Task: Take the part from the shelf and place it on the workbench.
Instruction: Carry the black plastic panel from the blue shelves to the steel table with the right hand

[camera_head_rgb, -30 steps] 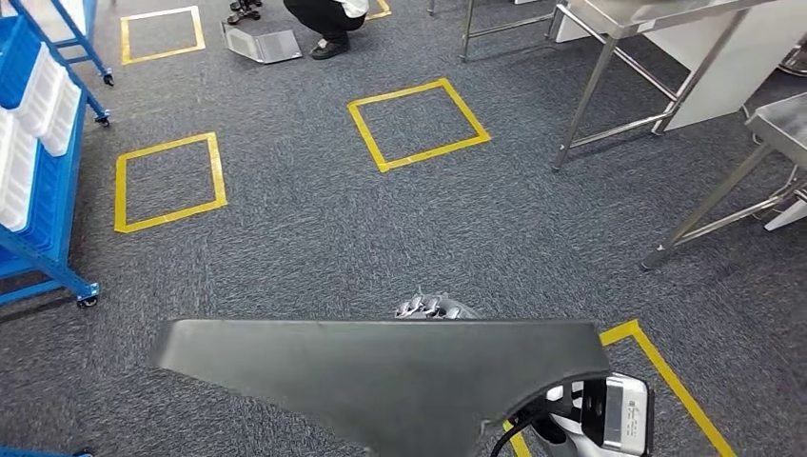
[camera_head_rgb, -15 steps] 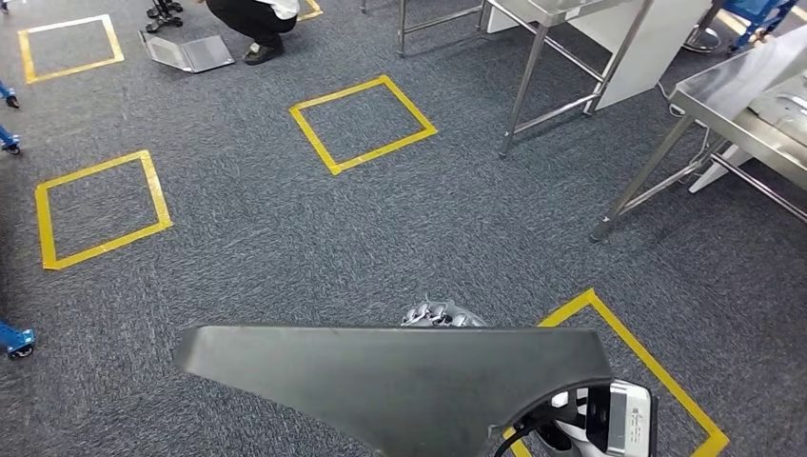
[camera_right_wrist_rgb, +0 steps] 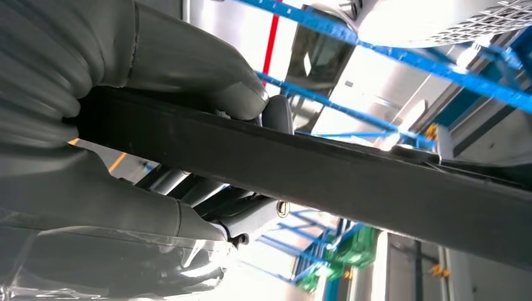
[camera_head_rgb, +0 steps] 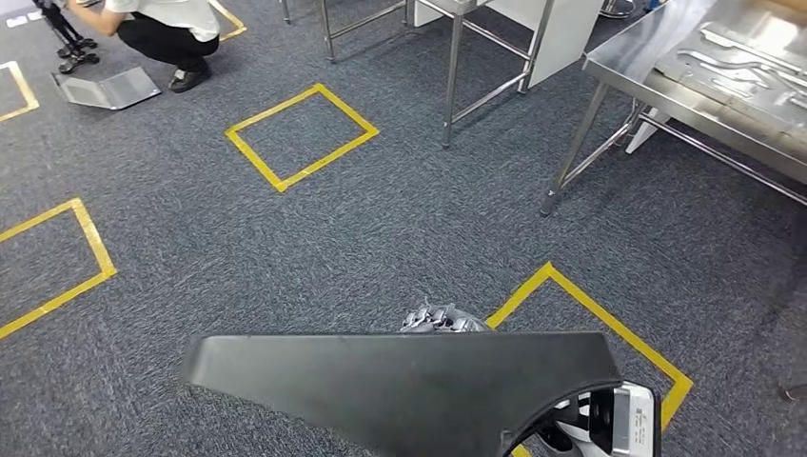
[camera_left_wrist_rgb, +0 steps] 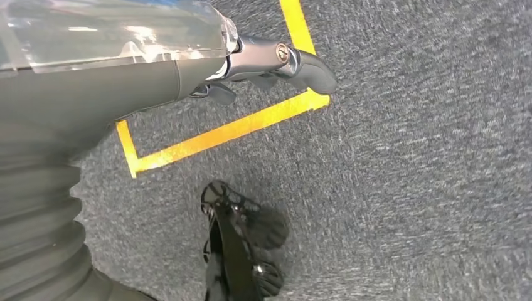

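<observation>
A flat dark grey part (camera_head_rgb: 409, 386), wide with a tapering underside, spans the bottom of the head view. My right hand (camera_head_rgb: 440, 318) grips it, its fingers hooked over the far edge. In the right wrist view the thumb and fingers (camera_right_wrist_rgb: 188, 75) clamp the part's (camera_right_wrist_rgb: 351, 175) thin edge. The steel workbench (camera_head_rgb: 633, 59) stands at the upper right, with flat metal parts (camera_head_rgb: 752, 57) lying on it. My left hand (camera_left_wrist_rgb: 270, 59) hangs over the carpet with its fingers apart and nothing in them.
A person (camera_head_rgb: 167, 29) crouches at the upper left beside a grey sheet (camera_head_rgb: 105, 88) on the floor. A second steel table (camera_head_rgb: 452, 67) with a white panel stands at top centre. Yellow tape squares (camera_head_rgb: 300, 133) mark the carpet, one (camera_head_rgb: 590, 314) just ahead of me.
The whole view has swung to the right: the blue shelf has left the picture and the workbench has come in closer at upper right. The part stays held the same way.
</observation>
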`<state>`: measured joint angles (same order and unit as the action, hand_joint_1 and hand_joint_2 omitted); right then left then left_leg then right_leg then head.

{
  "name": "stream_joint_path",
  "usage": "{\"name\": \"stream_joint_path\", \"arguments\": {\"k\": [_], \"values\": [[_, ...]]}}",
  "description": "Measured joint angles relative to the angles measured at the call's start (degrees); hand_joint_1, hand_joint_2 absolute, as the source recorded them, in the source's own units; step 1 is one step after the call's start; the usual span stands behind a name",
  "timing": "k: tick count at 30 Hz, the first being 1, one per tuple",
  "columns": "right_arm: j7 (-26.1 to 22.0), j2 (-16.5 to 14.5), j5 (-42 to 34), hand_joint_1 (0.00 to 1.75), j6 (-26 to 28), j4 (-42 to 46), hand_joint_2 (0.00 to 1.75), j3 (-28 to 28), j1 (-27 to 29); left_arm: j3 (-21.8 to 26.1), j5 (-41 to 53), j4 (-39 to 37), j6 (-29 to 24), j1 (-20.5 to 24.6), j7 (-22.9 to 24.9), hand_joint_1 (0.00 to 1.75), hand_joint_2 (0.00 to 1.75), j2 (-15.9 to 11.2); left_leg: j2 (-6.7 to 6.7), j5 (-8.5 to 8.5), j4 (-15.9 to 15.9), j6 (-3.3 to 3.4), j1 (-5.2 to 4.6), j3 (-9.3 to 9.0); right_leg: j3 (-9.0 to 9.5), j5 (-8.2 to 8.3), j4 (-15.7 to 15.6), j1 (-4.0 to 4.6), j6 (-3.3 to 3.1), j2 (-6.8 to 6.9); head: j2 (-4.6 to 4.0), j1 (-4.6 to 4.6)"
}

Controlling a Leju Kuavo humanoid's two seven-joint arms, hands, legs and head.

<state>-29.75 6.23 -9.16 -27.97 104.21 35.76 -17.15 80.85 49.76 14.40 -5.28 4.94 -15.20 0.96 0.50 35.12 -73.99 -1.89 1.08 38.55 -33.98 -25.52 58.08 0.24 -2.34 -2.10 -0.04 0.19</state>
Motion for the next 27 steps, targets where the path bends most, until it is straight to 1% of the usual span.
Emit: {"name": "stream_joint_path", "arguments": {"k": [1,2,3,4,5,6,7,8,9,10,11,12,13,14,15,16,17,18,19,20,21,22,23,24,25,26,27], "values": [[-0.1,0.0,0.0,1.64,0.0,0.0,1.75,0.0,0.1,0.0,0.0,0.0,0.1,0.0,0.0,0.00,1.75,0.0,-0.09,-1.19,0.3,-0.04,0.02,0.36,0.05,-0.12,0.2,-0.01,0.07,-0.86,0.00,0.00],[-0.3,0.0,0.0,1.64,-0.1,0.0,1.75,0.0,0.1,0.0,0.1,0.0,0.1,0.0,0.0,0.00,1.75,0.0,-0.31,-3.41,2.8,-0.03,0.08,-0.37,0.13,-0.30,0.4,-0.06,0.21,-1.72,0.00,0.00],[-0.4,0.0,0.0,1.64,-0.1,0.0,1.75,0.0,0.1,-0.1,0.1,0.0,0.2,0.0,0.0,0.00,1.75,0.0,-1.07,-5.77,6.6,0.02,0.18,-1.72,0.20,-0.55,0.7,-0.13,0.40,-2.47,0.00,0.00],[-0.5,0.0,0.0,1.64,-0.1,0.0,1.75,0.0,0.1,-0.1,0.1,0.0,0.2,0.0,0.0,0.00,1.75,0.0,-2.30,-7.44,10.3,0.10,0.31,-3.15,0.14,-0.83,1.0,-0.12,0.66,-3.19,0.00,0.01],[-0.6,0.0,0.0,1.64,-0.1,0.0,1.75,0.0,0.1,-0.1,0.1,0.0,0.3,0.0,0.0,0.00,1.75,0.0,-3.38,-8.33,13.0,0.22,0.39,-4.25,-0.01,-1.00,1.3,-0.17,0.95,-3.88,0.00,0.01],[-0.6,0.0,0.0,1.64,-0.1,0.0,1.75,0.0,0.1,-0.1,0.1,0.0,0.4,0.1,-0.1,0.00,1.75,0.0,-4.16,-8.39,14.2,0.40,0.36,-4.80,-0.22,-1.07,1.5,-0.27,1.27,-4.46,-0.01,0.02],[-0.6,0.0,0.1,1.64,-0.2,0.0,1.75,0.0,0.1,-0.1,0.1,0.0,0.5,0.1,-0.2,0.00,1.75,0.0,-4.27,-8.14,14.5,0.63,0.25,-5.01,-0.42,-1.03,1.5,-0.37,1.61,-5.05,-0.01,0.02],[-0.6,0.1,0.1,1.64,-0.2,0.1,1.75,0.0,0.1,-0.1,0.1,0.0,0.6,0.2,-0.3,0.00,1.75,0.1,-3.72,-8.20,14.6,0.97,0.26,-5.15,-0.53,-0.95,1.4,-0.45,1.97,-5.56,0.00,0.01],[-0.6,0.1,0.2,1.64,-0.2,0.2,1.75,0.0,0.1,-0.1,0.2,0.0,0.6,0.3,-0.4,0.00,1.75,0.1,-3.14,-8.30,14.9,1.33,0.31,-5.32,-0.56,-1.01,1.5,-0.48,2.28,-5.29,-0.01,0.02],[-0.6,0.1,0.3,1.64,-0.1,0.3,1.75,0.0,0.1,-0.1,0.2,0.0,0.7,0.4,-0.5,0.00,1.75,0.2,-2.53,-8.40,15.2,1.74,0.42,-5.54,-0.83,-1.43,2.1,-0.39,2.57,-4.17,-0.01,0.16],[-0.5,0.1,0.3,1.64,-0.1,0.5,1.75,0.0,0.0,-0.2,0.2,0.0,0.7,0.4,-0.6,0.00,1.75,0.2,-1.87,-8.46,15.5,2.12,0.53,-5.78,-1.64,-2.41,3.8,-0.31,2.83,-2.54,-0.01,0.32],[-0.5,0.1,0.4,1.64,-0.1,0.6,1.75,0.0,0.0,-0.2,0.3,0.0,0.8,0.3,-0.6,0.00,1.75,0.2,-1.20,-8.42,15.7,2.39,0.46,-5.96,-3.10,-3.89,6.7,-0.39,3.03,-0.65,-0.01,0.49],[-0.5,0.1,0.4,1.64,-0.1,0.7,1.75,0.0,0.0,-0.2,0.3,0.0,0.8,0.2,-0.7,0.00,1.75,0.2,-0.47,-8.29,15.7,2.58,0.38,-6.08,-5.11,-5.58,10.4,-0.48,3.25,0.69,-0.01,0.65],[-0.5,0.2,0.5,1.64,-0.1,0.7,1.75,0.0,0.1,-0.2,0.3,0.0,0.8,0.1,-0.7,0.00,1.75,0.2,0.29,-8.16,15.7,2.64,0.33,-6.16,-7.21,-6.92,14.1,-0.66,3.45,1.32,0.00,0.65],[-0.4,0.2,0.5,1.64,-0.1,0.7,1.75,0.0,0.3,-0.2,0.4,0.0,0.8,0.1,-0.7,0.00,1.75,0.2,1.04,-8.01,15.7,2.63,0.30,-6.26,-8.71,-7.37,16.6,-0.83,3.60,1.60,0.00,0.66],[-0.4,0.2,0.6,1.64,-0.1,0.7,1.75,0.0,0.4,-0.2,0.4,0.0,0.9,0.1,-0.7,0.00,1.75,0.2,1.75,-7.84,15.7,2.57,0.30,-6.41,-9.20,-6.75,17.0,-0.96,3.70,1.77,0.00,0.66],[-0.4,0.2,0.6,1.64,-0.1,0.7,1.75,0.0,0.5,-0.2,0.4,0.0,0.9,0.1,-0.8,0.00,1.75,0.2,2.43,-7.64,15.7,2.45,0.30,-6.66,-8.44,-5.08,15.2,-1.04,3.71,2.07,0.00,0.67],[-0.4,0.2,0.6,1.64,-0.1,0.8,1.75,0.0,0.5,-0.3,0.4,0.0,1.0,0.2,-0.8,0.00,1.75,0.2,3.06,-7.40,15.7,2.30,0.31,-7.00,-6.65,-2.83,11.5,-1.05,3.62,2.70,0.00,0.67],[-0.4,0.2,0.6,1.64,-0.1,0.9,1.75,0.0,0.4,-0.3,0.5,0.0,1.1,0.2,-0.8,0.00,1.75,0.3,3.61,-7.15,15.7,2.10,0.28,-7.37,-4.54,-1.12,7.4,-0.89,3.44,3.95,0.00,0.66],[-0.4,0.2,0.6,1.64,-0.1,1.0,1.75,0.0,0.4,-0.4,0.5,0.0,1.2,0.2,-0.7,0.00,1.75,0.3,4.14,-6.87,15.7,1.81,0.15,-7.71,-2.79,0.06,4.0,-0.62,3.18,5.04,0.00,0.65],[-0.4,0.2,0.6,1.64,-0.1,1.1,1.75,0.0,0.4,-0.5,0.5,0.0,1.3,0.3,-0.7,0.00,1.75,0.3,4.63,-6.66,15.8,1.51,0.04,-7.97,-1.79,0.45,2.0,-0.34,2.91,5.75,0.00,0.63],[-0.4,0.3,0.6,1.64,-0.2,1.2,1.75,0.0,0.4,-0.5,0.5,0.0,1.4,0.3,-0.7,0.00,1.75,0.3,5.15,-6.48,15.9,1.19,-0.08,-8.21,-1.50,0.23,1.2,-0.07,2.68,5.95,0.00,0.62],[-0.4,0.3,0.7,1.64,-0.4,1.3,1.75,0.0,0.4,-0.6,0.5,0.0,1.4,0.4,-0.7,0.00,1.75,0.3,5.72,-6.34,16.0,0.87,-0.19,-8.47,-1.56,0.21,1.1,0.07,2.43,5.31,0.00,0.61],[-0.4,0.3,0.7,1.64,-0.5,1.3,1.75,0.0,0.4,-0.6,0.5,0.0,1.4,0.5,-0.7,0.00,1.75,0.3,6.11,-6.16,16.2,0.53,-0.16,-8.71,-1.45,0.25,0.9,-0.09,2.15,4.56,0.00,0.59],[-0.4,0.4,0.9,1.64,-0.6,1.3,1.75,0.0,0.5,-0.7,0.5,0.0,1.5,0.6,-0.8,0.00,1.75,0.3,5.61,-5.75,15.9,0.21,-0.10,-8.86,-1.23,0.34,0.6,-0.27,1.87,3.90,0.00,0.57],[-0.4,0.4,1.2,1.64,-0.7,1.3,1.75,0.0,0.5,-0.7,0.4,0.0,1.5,0.6,-0.8,0.00,1.75,0.3,4.45,-4.90,14.8,-0.02,-0.01,-8.53,-1.00,0.45,0.3,-0.46,1.52,3.30,0.00,0.52],[-0.5,0.5,1.5,1.64,-0.8,1.3,1.75,0.0,0.6,-0.8,0.4,-0.1,1.5,0.6,-0.9,0.00,1.75,0.3,2.91,-3.52,12.4,-0.18,0.10,-7.53,-0.77,0.53,0.1,-0.64,1.20,2.70,0.00,0.45]]}}
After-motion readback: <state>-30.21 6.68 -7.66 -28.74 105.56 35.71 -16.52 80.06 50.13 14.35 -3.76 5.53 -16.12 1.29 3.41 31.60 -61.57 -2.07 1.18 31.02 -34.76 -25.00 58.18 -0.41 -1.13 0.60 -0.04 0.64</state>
